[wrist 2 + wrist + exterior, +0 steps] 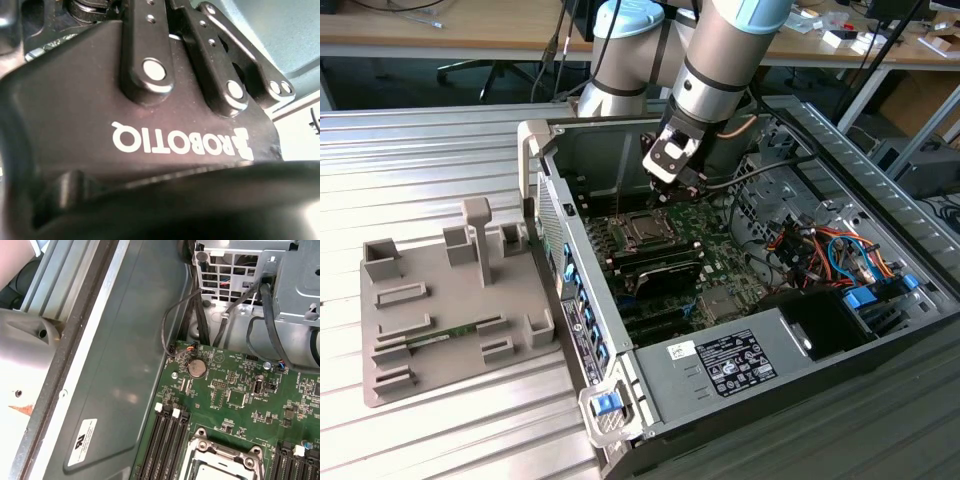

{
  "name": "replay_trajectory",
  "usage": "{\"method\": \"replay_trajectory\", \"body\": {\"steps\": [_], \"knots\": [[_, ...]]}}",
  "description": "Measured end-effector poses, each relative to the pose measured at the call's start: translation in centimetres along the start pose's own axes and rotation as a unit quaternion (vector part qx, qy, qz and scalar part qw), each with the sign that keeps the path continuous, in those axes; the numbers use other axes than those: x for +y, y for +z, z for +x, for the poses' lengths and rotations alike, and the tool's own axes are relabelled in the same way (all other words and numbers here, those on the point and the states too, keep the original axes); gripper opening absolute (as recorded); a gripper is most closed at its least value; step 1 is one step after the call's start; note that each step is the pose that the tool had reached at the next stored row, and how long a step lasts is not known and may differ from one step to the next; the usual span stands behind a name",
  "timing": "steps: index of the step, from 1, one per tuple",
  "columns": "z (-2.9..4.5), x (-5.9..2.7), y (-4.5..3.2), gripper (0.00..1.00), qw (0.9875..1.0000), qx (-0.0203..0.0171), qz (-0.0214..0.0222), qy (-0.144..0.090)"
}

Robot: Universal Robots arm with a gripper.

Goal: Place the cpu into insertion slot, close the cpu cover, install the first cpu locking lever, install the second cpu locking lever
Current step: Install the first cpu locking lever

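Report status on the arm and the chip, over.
Gripper above the board, near the socket, clear of it. Chip lies in the socket, metal frame around it. Way to socket looks clear.

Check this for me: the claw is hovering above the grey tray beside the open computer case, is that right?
Not quite. The exterior view shows the claw hovering inside the open computer case, close above the insertion slot. The grey tray does lie beside the case, but nothing hangs over it.
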State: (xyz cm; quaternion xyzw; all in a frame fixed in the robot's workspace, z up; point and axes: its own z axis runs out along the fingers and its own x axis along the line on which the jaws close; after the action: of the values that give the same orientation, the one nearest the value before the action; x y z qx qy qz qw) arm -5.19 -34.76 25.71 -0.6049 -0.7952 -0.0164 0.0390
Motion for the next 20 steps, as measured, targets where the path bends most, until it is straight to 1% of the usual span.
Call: {"method": "replay_trajectory", "body": {"steps": [14, 20], "knots": [[0.0, 0.0, 0.0, 0.11, 0.9998, -0.0004, 0.0016, -0.019], [0.0, 0.0, 0.0, 0.11, 0.9995, -0.0006, 0.0026, -0.031]]}}
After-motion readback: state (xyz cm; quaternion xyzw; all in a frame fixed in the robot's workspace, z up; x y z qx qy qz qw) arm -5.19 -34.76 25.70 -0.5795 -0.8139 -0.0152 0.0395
